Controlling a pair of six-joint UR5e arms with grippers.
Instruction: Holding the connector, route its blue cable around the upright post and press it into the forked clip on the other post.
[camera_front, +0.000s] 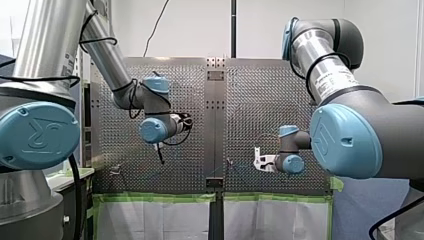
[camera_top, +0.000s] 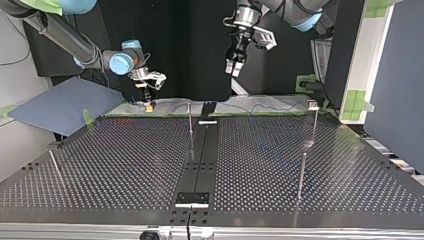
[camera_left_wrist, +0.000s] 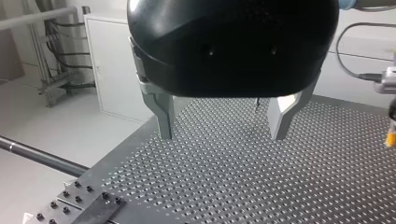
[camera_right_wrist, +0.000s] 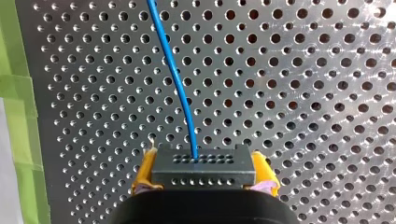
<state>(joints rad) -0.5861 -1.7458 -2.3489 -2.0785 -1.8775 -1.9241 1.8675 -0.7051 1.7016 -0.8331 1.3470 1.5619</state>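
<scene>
My right gripper (camera_right_wrist: 204, 159) clamps a dark grey rectangular connector (camera_right_wrist: 203, 171), dotted with rows of small holes, between its yellow pads (camera_right_wrist: 146, 169), one pad against each end. A thin blue cable (camera_right_wrist: 175, 74) leaves the middle of the connector's face and runs ahead over the silvery perforated metal table (camera_right_wrist: 308, 93). A green tape strip (camera_right_wrist: 18, 116) lies well aside of the connector.

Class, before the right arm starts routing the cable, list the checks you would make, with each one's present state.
1. Connector clamped between right gripper yellow pads: ok.
2. Blue cable leaves connector without a kink: ok.
3. Left gripper open and empty: ok.
4. Left gripper raised above the table, clear of the posts: ok.
5. Which post carries the forked clip: cannot tell, too small.
</scene>
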